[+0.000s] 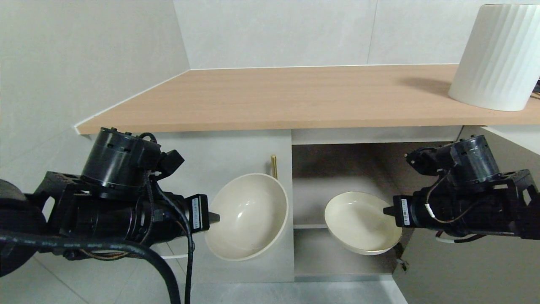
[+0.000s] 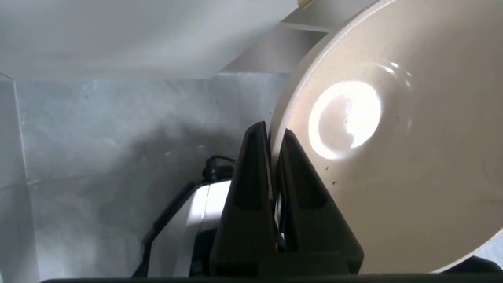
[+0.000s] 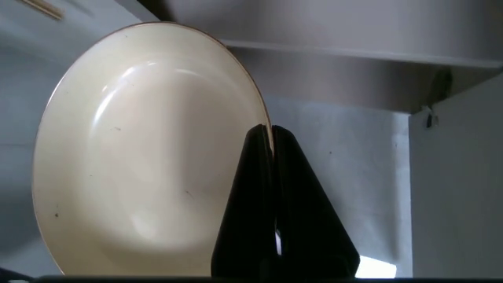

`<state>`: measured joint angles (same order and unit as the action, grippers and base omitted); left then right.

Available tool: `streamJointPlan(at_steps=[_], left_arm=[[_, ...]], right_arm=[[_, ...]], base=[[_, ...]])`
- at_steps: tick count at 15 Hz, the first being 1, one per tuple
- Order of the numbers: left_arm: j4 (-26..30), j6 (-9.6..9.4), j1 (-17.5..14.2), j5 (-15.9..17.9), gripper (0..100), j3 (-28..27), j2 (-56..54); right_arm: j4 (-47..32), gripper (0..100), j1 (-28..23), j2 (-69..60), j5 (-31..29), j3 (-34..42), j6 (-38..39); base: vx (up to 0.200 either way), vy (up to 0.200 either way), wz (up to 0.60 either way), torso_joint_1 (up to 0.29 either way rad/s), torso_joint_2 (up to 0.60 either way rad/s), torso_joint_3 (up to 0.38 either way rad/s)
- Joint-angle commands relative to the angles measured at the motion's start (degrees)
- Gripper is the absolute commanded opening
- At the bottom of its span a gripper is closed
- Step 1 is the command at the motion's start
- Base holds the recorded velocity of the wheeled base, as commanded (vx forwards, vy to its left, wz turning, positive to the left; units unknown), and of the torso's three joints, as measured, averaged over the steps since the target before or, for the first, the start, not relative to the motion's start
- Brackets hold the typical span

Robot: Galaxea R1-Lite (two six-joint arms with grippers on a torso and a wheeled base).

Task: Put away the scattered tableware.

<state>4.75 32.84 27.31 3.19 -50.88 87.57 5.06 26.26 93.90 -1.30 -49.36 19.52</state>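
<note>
Held: deep cream ceramic bowl (image 1: 249,219), rim pinched by left gripper (image 1: 215,217), bowl at its 3 o'clock; shallow cream plate (image 1: 358,221) — gilt edge plainest in right wrist view — rim pinched by right gripper (image 1: 386,210), plate at its 9 o'clock, before open grey cabinet (image 1: 337,169). Above: wooden countertop (image 1: 274,97); ribbed white vessel (image 1: 498,55) at 2 o'clock.

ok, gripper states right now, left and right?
Left gripper: shut on the bowl, at its rim.
Right gripper: shut on the plate, at its rim.

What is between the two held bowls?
In the head view, the closed door's edge and a strip of shelf lie between the deep bowl and the shallow bowl.
</note>
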Motion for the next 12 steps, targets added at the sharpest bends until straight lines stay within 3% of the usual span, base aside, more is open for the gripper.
streamJointPlan(at_steps=[1,7,12], left_arm=[[0.0,0.03,0.1,0.1,0,0.0,0.1],[0.0,0.03,0.0,0.0,0,0.0,0.2],[0.1,0.03,0.1,0.1,0,0.1,0.3]], right_arm=[[0.5,0,0.0,4.9,0.1,-0.6,0.2],[10.3,0,-0.9,15.2,0.0,0.1,1.6],[22.4,0,-5.8,27.6,-1.2,-0.7,3.2]], base=[[0.0,0.0,0.0,0.0,0.0,0.0],[0.0,0.0,0.0,0.0,0.0,0.0],[0.0,0.0,0.0,0.0,0.0,0.0]])
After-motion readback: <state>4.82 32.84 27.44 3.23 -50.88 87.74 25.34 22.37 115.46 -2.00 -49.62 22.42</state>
